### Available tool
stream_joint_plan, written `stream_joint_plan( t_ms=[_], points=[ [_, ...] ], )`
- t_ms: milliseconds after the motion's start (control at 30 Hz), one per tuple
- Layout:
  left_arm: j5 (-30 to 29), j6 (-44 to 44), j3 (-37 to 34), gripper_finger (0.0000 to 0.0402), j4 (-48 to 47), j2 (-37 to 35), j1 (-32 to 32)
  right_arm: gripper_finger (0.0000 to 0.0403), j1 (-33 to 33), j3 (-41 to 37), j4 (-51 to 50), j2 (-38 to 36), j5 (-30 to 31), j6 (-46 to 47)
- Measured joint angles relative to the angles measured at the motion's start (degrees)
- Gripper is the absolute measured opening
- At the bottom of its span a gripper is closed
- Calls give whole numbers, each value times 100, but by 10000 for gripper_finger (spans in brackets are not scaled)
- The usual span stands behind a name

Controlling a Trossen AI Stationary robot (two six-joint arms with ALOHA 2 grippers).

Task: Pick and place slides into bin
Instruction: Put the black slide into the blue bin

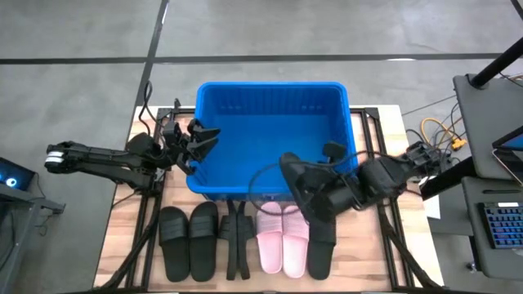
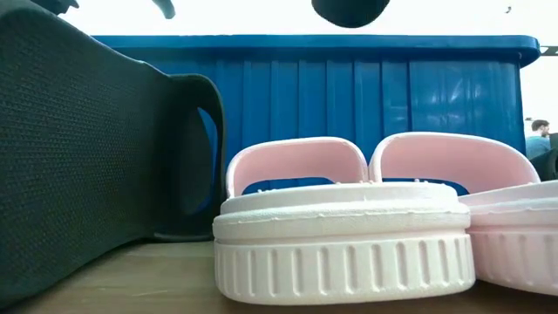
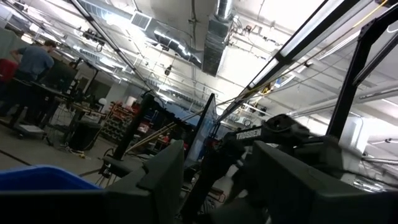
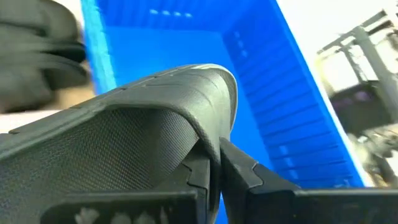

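The blue bin point(image 1: 270, 85) stands at the table's far middle. My right gripper point(image 1: 315, 196) is shut on a black slide point(image 1: 294, 173) that is held over the bin's near rim; the right wrist view shows the slide point(image 4: 137, 124) above the bin's inside point(image 4: 261, 93). Two black slides point(image 1: 189, 238) lie on their soles at the near left. Two pink slides point(image 1: 282, 243) and one more black slide point(image 1: 322, 249) lie at the near middle. My left gripper point(image 1: 203, 140) is open and empty beside the bin's left wall. My right gripper pinches a thin curved edge of the black slide point(image 4: 208, 146), at the arch of its strap, between its two fingers. The fingers come from the table's right, slanting toward the bin. The slide is lifted clear of the table, over the bin's near rim.
A dark upright piece point(image 1: 237, 241) stands between the black and pink pairs. In the low view a black slide point(image 2: 87, 139) fills the left and the pink slides point(image 2: 349, 227) stand before the bin's wall point(image 2: 349, 87). Cables and a keyboard lie beyond the table's right edge.
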Motion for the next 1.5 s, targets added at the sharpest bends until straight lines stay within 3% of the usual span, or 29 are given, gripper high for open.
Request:
stream_joint_plan(
  t_ms=[333, 533, 833, 933, 1233, 1367, 1500],
  points=[
    [-4, 0, 0, 176, 113, -96, 2, 13, -1049, -449, -1, -2, 42, -1310],
    [-77, 44, 2, 176, 430, -149, 2, 13, -1651, -955, -4, -2, 485, -1968],
    [-133, 48, 0, 176, 432, -194, 2, 13, -2691, -1997, 162, -89, 601, -2169],
    [-174, 42, 2, 176, 434, -194, 2, 13, -3021, -2496, 646, -245, 601, -2499],
    [-177, 39, 2, 176, 430, -196, 2, 13, -3784, -4193, 3331, -958, 405, -4559],
    [-190, 37, 2, 176, 425, -188, 2, 13, -4114, -4719, 3978, -1070, 386, -4990],
    [-220, 37, 2, 176, 394, -185, 2, 13, -4428, -5114, 4592, -1075, -14, -5196]
  ],
)
